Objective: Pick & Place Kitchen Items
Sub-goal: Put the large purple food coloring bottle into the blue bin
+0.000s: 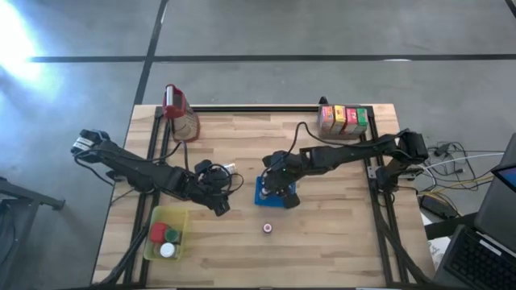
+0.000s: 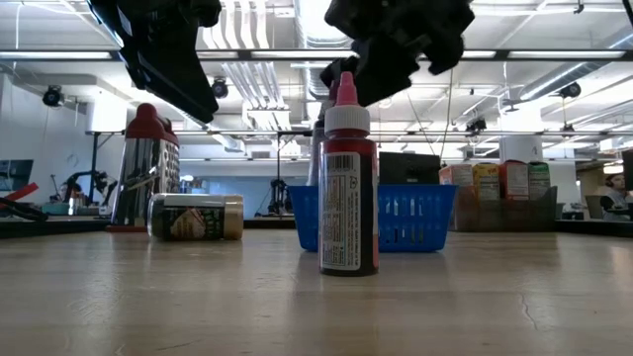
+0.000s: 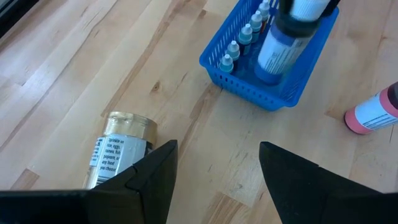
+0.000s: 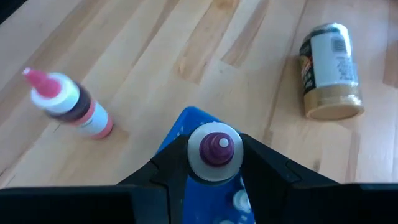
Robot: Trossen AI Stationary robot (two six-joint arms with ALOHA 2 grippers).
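Note:
My right gripper (image 4: 216, 163) is shut on a white-collared, purple-tipped bottle (image 3: 278, 45) over the blue perforated tray (image 1: 264, 196), where several tiny bottles (image 3: 241, 42) stand. A red bottle with a pink tip (image 2: 348, 193) stands on its base nearer the table's front. A gold-lidded jar (image 3: 119, 149) lies on its side on the wood just beyond my left gripper (image 3: 217, 171), which hovers open above the table with nothing between its fingers. My right gripper pinches the bottle at its white collar (image 4: 199, 163), just under the purple tip, one finger on each side. The fingers slant down from the table's right side. The bottle stays upright with its lower end (image 3: 268, 70) inside the tray's walls; whether it rests on the tray floor I cannot tell.
A yellow-green bin (image 1: 153, 250) with round lids sits at the front left. A tall metal object with a red top (image 1: 179, 113) stands at the back left, and a row of coloured cartons (image 1: 343, 119) at the back right. Bare wood lies along the front edge.

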